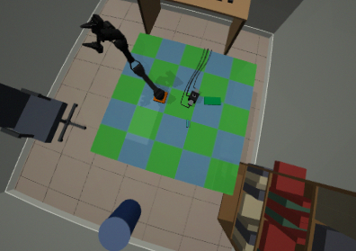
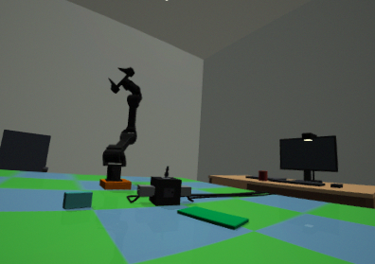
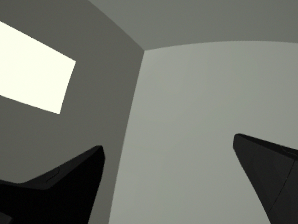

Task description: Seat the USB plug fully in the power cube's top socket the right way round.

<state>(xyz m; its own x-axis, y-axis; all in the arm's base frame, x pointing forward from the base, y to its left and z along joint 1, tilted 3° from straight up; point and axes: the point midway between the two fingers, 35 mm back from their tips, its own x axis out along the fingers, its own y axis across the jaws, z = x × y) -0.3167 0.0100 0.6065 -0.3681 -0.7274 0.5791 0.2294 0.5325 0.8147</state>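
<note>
Claw (image 1: 87, 37) (image 2: 114, 76) (image 3: 170, 147) raised high, wide open, arm (image 1: 136, 67) (image 2: 133, 116) upright

Bare air fills the gap between the gripper's wide-spread jaws (image 1: 88, 35) (image 2: 115, 79); far below them, a power cube (image 1: 193, 96) (image 2: 165, 191) with side plugs and trailing cables (image 1: 198, 71) (image 2: 227, 196) obstructs low passage over the checkered top.

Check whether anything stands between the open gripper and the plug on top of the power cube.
No loose thing visibly does. The raised gripper is across the arm's own base from the plug; the green slab lies beyond the cube.
</note>
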